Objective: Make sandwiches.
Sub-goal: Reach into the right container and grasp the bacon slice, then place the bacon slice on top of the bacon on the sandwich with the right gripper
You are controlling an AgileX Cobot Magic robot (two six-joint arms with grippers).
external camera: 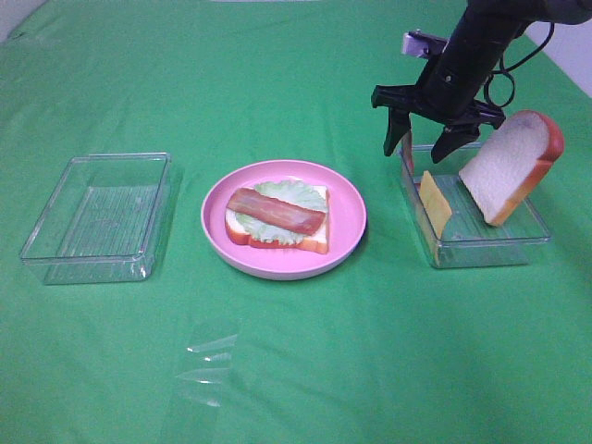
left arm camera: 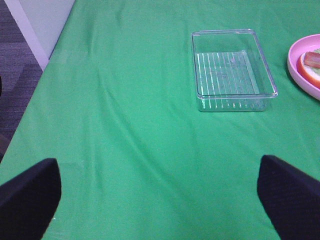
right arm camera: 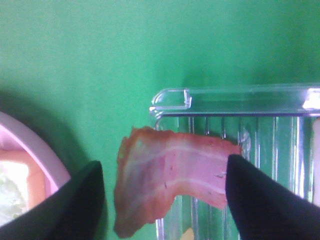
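Bacon step: my right gripper [right arm camera: 164, 167] straddles the bacon strip [right arm camera: 172, 182] draped over the tray [right arm camera: 235, 95] rim, jaws partly open, nothing clamped; next I close and lift

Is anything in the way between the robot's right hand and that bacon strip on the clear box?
No, nothing I can see. The bacon strip hangs over the wall of the clear tray, right between the open fingers of the right hand.

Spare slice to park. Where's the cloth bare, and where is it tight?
Bare: the wide strip behind the empty tray and pink plate; the cloth in front of the right tray. Tight: that tray, with the right gripper over its bacon, cheese and bread slice.
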